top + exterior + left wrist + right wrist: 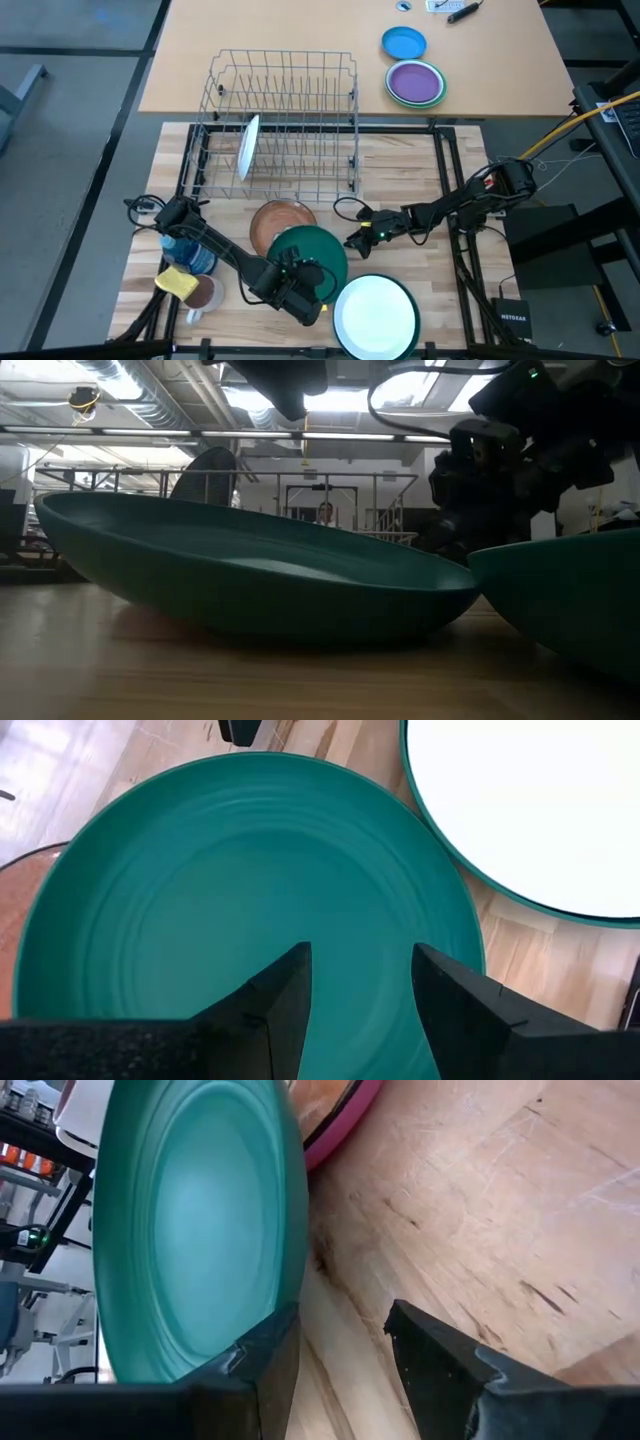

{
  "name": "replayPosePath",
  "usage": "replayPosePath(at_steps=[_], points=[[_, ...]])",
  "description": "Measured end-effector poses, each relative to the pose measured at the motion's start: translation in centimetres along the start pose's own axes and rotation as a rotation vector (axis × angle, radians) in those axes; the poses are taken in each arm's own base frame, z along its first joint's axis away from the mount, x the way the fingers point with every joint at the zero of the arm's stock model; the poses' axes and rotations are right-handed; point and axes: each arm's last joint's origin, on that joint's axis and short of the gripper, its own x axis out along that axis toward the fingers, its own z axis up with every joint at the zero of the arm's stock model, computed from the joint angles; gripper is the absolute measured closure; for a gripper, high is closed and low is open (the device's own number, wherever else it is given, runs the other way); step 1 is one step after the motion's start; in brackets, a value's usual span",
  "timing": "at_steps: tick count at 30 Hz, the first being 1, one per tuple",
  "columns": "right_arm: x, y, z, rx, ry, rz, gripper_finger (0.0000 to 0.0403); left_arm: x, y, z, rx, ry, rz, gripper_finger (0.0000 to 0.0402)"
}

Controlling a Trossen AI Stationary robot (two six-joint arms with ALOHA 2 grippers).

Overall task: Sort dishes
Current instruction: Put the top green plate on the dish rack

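1. Wooden table (420,180) carries a glossy teal plate (310,255) at the near middle.
2. Left claw (360,1010) hovers spread above it; right claw (340,1360) is spread beside its rim.
3. Brown plate (275,218) lies partly hidden beneath.

In the overhead view, the left gripper (303,292) covered the near edge of the green plate (312,255), and that plate overlapped the brown plate (277,223), hiding part of its rim. The large white plate (375,315) was cut off by the bottom edge. A blue cup (190,255) sat partly under the left arm, and the yellow item (177,283) beside it was too small to identify. At table height, the green plate (250,570) filled the foreground and blocked most of the table behind it; the arms above were dark shapes cut off at the top, and a figure far behind was too small to make out.
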Motion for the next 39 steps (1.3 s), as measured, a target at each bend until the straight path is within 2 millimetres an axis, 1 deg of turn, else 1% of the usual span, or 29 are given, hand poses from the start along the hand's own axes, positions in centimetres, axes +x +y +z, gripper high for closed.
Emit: replayPosePath(at_steps=[14, 18, 23, 31, 36, 39], points=[[0.0, 0.2, -0.1, -0.055, 0.049, 0.054, 0.024, 0.0, 0.0, 0.0, 0.003, 0.001, 0.0, 0.024], [0.0, 0.5, -0.1, -0.06, 0.077, 0.106, 0.024, 0.0, 0.0, 0.0, 0.003, 0.0, 0.0, 0.024], [-0.1, 1.1, 0.2, -0.067, 0.066, 0.191, 0.024, 0.0, 0.0, 0.0, 0.003, 0.001, 0.0, 0.024], [0.0, 0.5, 0.0, -0.035, 0.041, 0.082, 0.024, 0.0, 0.0, 0.0, 0.003, 0.0, 0.0, 0.024], [0.0, 0.4, 0.0, -0.035, 0.039, 0.076, 0.024, 0.0, 0.0, 0.0, 0.003, 0.0, 0.0, 0.024], [0.0, 0.7, -0.5, -0.045, 0.05, 0.078, 0.024, 0.0, 0.0, 0.0, 0.003, 0.001, 0.0, 0.024]])
